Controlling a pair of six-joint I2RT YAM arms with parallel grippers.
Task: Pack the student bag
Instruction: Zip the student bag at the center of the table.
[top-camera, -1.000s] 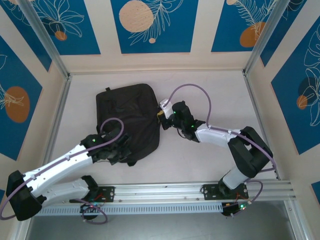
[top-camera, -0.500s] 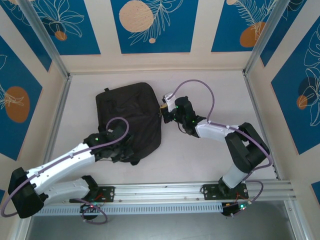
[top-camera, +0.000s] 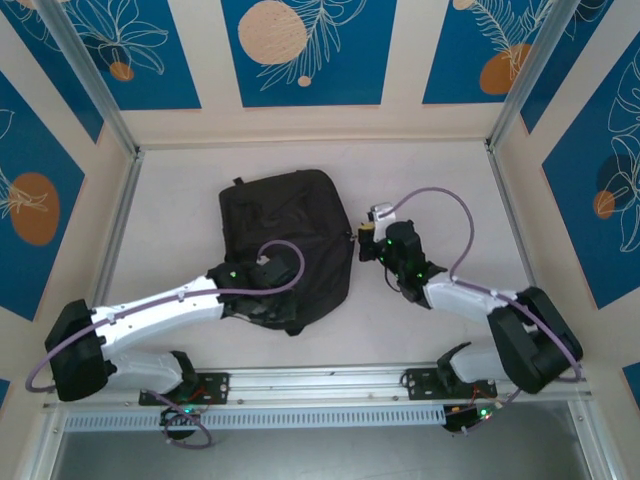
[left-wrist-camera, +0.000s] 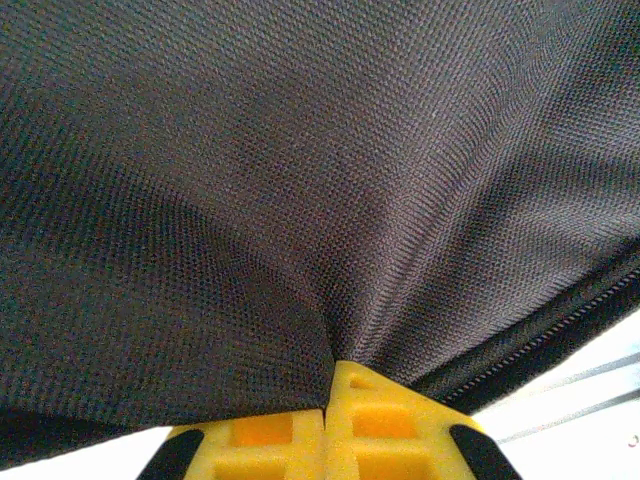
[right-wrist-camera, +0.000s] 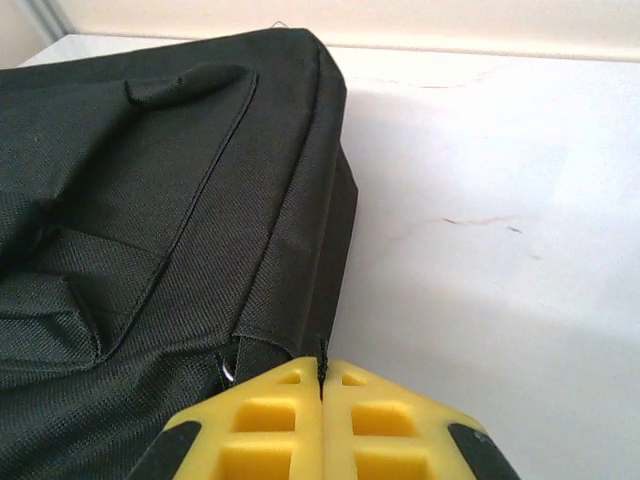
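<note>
- The bench (top-camera: 450, 190) carries the student bag (top-camera: 285, 235), which is laid flat near the middle.
- Its long axis is judged to run far-to-near, slightly slanted. A small loop (top-camera: 238, 183) at the far-left corner is visible; the top is pointed toward the near edge.
- The bag is judged to be under positioning for packing; next, its opening must be found and spread.
- A gathered fabric fold is clamped in the left tool (left-wrist-camera: 327, 398); a small zipper pull at the bag's right edge is pinched in the right tool (right-wrist-camera: 322, 380).
</note>
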